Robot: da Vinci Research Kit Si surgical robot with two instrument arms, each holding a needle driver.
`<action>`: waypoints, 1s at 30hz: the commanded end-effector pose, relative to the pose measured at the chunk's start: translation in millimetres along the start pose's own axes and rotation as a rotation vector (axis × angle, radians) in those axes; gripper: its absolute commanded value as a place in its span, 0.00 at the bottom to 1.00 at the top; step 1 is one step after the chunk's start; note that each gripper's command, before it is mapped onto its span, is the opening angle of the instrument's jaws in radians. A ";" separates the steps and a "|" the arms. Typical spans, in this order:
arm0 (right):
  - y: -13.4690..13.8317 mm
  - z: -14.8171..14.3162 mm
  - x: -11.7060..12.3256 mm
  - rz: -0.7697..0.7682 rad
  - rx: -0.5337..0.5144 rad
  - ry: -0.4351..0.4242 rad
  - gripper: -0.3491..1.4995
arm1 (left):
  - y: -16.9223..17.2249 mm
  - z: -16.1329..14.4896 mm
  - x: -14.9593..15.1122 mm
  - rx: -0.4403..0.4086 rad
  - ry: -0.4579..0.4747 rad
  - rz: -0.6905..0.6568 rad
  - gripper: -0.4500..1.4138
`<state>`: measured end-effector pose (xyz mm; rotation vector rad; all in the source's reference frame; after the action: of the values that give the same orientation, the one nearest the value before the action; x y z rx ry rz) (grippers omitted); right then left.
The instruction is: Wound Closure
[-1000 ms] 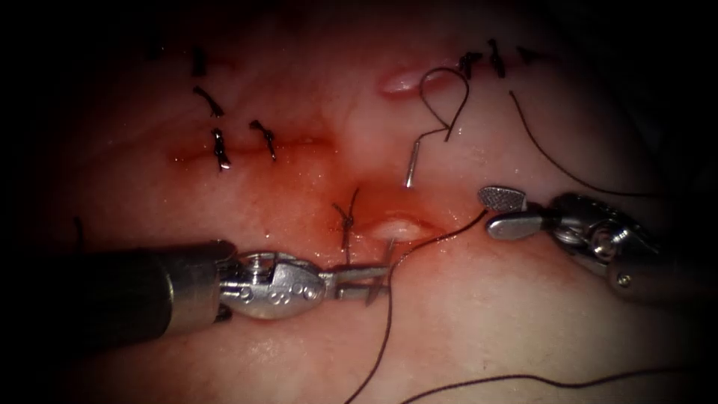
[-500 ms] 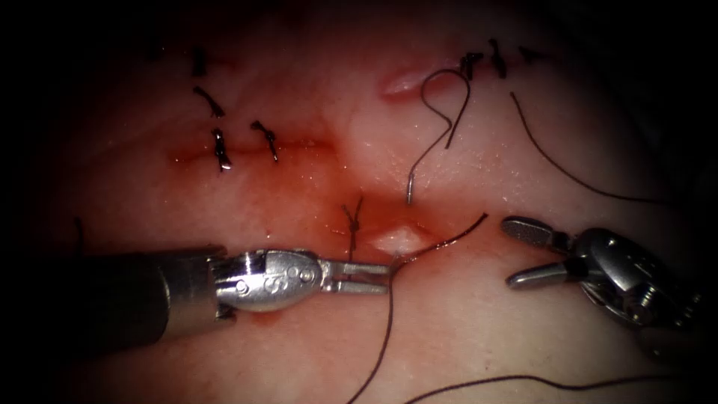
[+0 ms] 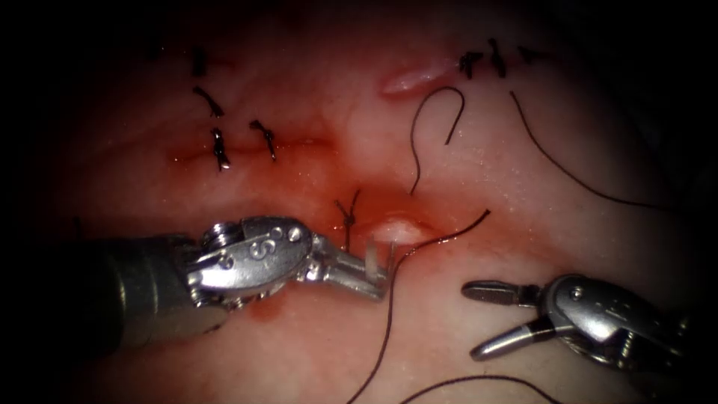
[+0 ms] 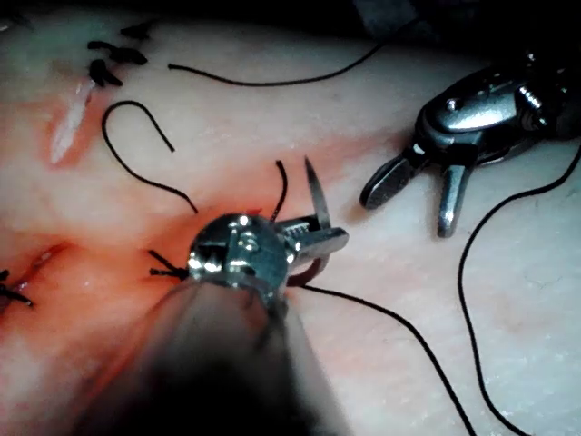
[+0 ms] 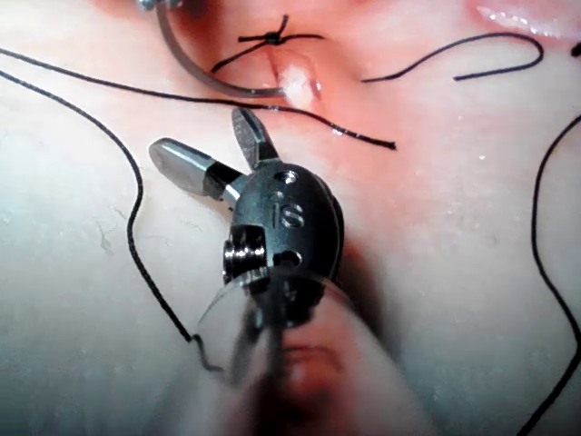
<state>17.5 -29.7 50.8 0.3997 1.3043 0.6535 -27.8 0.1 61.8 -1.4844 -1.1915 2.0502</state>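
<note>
Glistening tissue (image 3: 479,329) carries the cut (image 3: 396,228). Left tool (image 3: 378,273) clamps the needle (image 4: 313,195), stiff and slippery, toward its tip beside the cut. Right tool (image 3: 486,318) gapes wide, empty.

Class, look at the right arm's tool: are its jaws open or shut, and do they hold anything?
Open. The right tool has its two jaws spread in a V over bare tissue, with nothing between them; the right wrist view shows the same spread.
</note>
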 end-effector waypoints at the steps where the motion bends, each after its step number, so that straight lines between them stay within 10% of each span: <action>1: -0.4 1.4 0.4 -0.022 0.005 -0.031 0.93 | -0.4 0.1 0.5 -0.007 0.001 -0.030 0.00; 16: -0.9 3.4 5.8 -0.096 0.048 -0.096 0.76 | 5.2 -2.9 3.4 -0.102 0.002 -0.031 0.00; 20: -0.1 4.8 6.7 -0.120 0.037 -0.115 0.51 | 7.0 -3.8 4.8 -0.051 0.005 0.068 0.00; 23: 0.4 6.0 6.7 -0.148 0.031 -0.153 0.00 | 8.0 -4.7 5.4 0.013 0.016 0.163 0.00; 30: 2.4 8.9 4.6 -0.199 0.002 -0.218 0.00 | 8.9 -6.2 5.5 0.307 -0.015 0.473 0.00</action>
<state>25.0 -24.5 50.5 0.3279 1.1087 0.4276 -21.9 1.1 50.5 -1.7038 -0.4643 2.4287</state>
